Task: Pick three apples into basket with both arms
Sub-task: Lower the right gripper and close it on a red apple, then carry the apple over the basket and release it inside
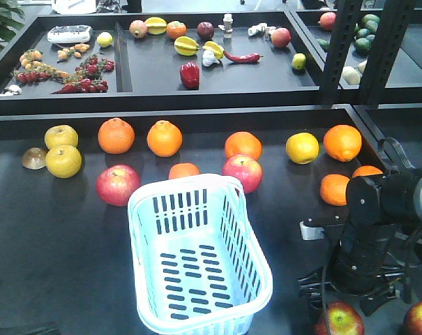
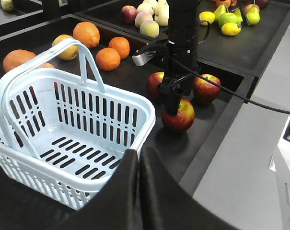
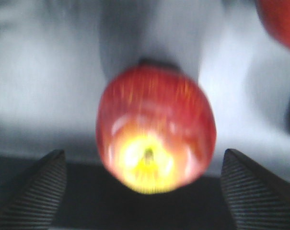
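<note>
Red apple (image 3: 156, 129), yellow patch and stem toward the wrist lens, sits squarely between the fingers (image 3: 49, 187) of the right gripper (image 2: 172, 101). Jaws are spread wide, one pad on each side, and neither touches the skin as far as the blurred wrist view lets me tell. The fruit rests on the black table (image 1: 57, 265) near its front lip, to the right of the basket (image 1: 197, 307), which holds nothing.

Target is round, so there is no long axis to align. The claw stands over it from above. My judgement: a short descent, then close.

Right arm is plainly the nearer. The left gripper (image 2: 139, 184) hangs by the basket's near side, fingers pressed together, carrying nothing.

Crowding: a second apple (image 2: 207, 88) and a third apple (image 2: 156, 84) lie just beside the target, one on either flank. Whether the third touches it I cannot tell. Risk: a spread finger nudges one. Oranges (image 1: 335, 188) lie further back, out of the carry path.
</note>
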{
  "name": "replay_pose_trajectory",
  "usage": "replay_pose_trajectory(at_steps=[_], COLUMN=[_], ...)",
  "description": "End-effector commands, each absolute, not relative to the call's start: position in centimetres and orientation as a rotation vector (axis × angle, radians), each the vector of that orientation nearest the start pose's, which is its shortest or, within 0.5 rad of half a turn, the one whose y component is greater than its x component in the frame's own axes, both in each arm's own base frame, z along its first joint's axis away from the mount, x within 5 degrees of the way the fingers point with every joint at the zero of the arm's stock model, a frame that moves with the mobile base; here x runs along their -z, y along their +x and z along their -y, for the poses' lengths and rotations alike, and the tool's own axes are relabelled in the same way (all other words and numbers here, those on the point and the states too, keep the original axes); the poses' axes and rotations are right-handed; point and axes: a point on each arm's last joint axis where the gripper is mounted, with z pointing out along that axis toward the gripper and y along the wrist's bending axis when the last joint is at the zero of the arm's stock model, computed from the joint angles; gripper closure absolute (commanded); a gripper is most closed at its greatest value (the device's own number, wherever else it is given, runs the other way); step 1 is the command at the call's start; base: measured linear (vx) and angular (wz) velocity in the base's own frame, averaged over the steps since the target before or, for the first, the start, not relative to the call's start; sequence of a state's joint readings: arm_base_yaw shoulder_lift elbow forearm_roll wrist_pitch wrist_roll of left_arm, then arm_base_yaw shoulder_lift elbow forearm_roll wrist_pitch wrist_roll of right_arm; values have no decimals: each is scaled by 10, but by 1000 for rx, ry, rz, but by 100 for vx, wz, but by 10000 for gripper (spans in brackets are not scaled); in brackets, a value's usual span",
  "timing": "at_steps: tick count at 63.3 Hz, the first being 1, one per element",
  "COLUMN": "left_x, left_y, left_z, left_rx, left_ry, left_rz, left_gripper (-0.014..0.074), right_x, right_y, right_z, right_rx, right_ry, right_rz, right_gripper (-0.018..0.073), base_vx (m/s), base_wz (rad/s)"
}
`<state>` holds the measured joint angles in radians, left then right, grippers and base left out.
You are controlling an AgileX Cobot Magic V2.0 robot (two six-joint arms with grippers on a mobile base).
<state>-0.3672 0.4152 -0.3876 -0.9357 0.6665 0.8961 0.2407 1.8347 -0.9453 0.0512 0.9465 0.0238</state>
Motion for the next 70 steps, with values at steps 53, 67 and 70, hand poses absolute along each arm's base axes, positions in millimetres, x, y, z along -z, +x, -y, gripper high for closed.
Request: replay_pose_trajectory(at_steps=[53, 67, 70], left_x=[-288, -281, -282], left_y=[60, 62, 63], left_z=[71, 71, 70], left_rx=[716, 720, 715], left_ry=[724, 684, 681], left_rz=[-1780, -1793, -1791], left_gripper=[603, 603, 603], right_x=[-146, -236, -259], right_y=[280, 267, 265], right_z=[-68, -64, -65], right_rx=[45, 9, -40], right_ry=[-374, -353, -331], right_rz=[-3255, -2993, -2911], right_gripper=[473, 568, 568], base_vx=[0, 0, 0], base_wz=[0, 0, 0])
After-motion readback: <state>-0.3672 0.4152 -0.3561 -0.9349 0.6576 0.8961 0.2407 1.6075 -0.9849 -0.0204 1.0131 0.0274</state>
